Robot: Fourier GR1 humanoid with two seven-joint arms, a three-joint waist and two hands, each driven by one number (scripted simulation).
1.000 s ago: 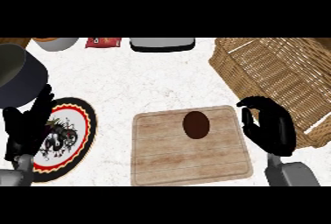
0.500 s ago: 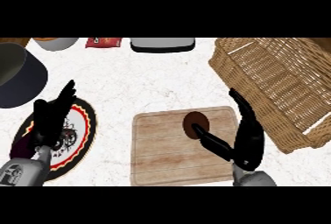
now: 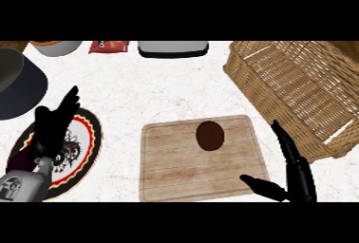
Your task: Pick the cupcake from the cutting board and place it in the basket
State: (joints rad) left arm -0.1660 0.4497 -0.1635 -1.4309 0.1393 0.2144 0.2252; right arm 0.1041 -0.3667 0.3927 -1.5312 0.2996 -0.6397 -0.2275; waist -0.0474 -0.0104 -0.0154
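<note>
Head view, looking steeply down at your counter: the cupcake [image 3: 210,134], a dark brown oval, sits untouched on the wooden cutting board [image 3: 175,175], toward the board's far edge. The wicker basket [image 3: 301,90] stands just beside the board's right edge, tilted, with its open mouth facing up.

Your right hand [image 3: 294,171] is at the board's lower right corner, fingers straight and spread from the thumb, holding nothing; it is near the cupcake but apart from it, drawing back toward the lower right. Bare board surrounds the cupcake, so you have room for fingers on either side.

Your left hand [image 3: 52,126] is open, fingers up, resting over the patterned plate [image 3: 88,142] at the left, well apart from the board
</note>
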